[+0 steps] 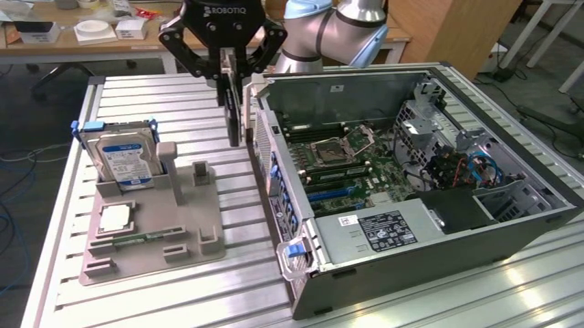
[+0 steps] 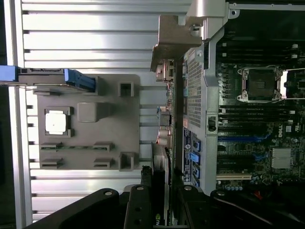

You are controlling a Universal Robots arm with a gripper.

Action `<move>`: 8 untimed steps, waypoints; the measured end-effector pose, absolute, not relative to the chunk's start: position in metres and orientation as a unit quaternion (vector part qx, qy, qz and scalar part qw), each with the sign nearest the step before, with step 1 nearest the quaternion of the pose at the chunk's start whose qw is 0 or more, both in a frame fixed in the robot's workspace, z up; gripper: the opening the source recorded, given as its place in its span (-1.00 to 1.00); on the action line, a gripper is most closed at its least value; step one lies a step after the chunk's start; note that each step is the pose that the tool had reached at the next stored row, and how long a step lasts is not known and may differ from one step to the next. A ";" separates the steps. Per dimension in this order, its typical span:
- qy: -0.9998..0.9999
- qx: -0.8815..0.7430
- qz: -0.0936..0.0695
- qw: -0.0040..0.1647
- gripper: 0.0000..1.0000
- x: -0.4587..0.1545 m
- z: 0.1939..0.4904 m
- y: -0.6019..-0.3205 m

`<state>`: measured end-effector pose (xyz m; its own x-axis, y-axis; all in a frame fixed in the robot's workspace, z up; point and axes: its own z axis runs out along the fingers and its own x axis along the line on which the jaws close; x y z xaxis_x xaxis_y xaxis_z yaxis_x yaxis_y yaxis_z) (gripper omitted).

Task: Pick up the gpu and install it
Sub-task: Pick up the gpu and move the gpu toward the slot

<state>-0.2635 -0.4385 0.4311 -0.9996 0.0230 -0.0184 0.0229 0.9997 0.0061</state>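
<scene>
The gpu (image 1: 234,109) is a thin dark card hanging edge-on and upright from my gripper (image 1: 228,68), which is shut on its upper end. It hangs above the slatted table, between the grey parts holder (image 1: 150,225) and the rear wall of the open computer case (image 1: 273,178). In the wrist view the gpu (image 2: 160,162) runs out from between the black fingers (image 2: 138,205), just outside the case's perforated rear panel (image 2: 193,86). The motherboard (image 1: 347,164) lies exposed inside, with blue and black slots (image 1: 333,195) near its front.
A hard drive (image 1: 119,154) with blue rails stands in the grey holder, which also carries a square processor chip (image 1: 114,219) and a green memory stick (image 1: 137,239). The case's drive cage and cables (image 1: 466,167) fill its far end. A cluttered desk (image 1: 91,31) stands behind the table.
</scene>
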 end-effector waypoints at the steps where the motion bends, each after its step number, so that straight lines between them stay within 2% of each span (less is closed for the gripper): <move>1: 1.000 0.011 0.003 0.009 -0.47 -0.262 0.431 -0.439; 8: 1.000 0.011 0.003 0.009 -0.47 -0.253 0.431 -0.439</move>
<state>-0.2529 -0.4385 0.4310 -0.9996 0.0230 -0.0185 0.0229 0.9997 0.0061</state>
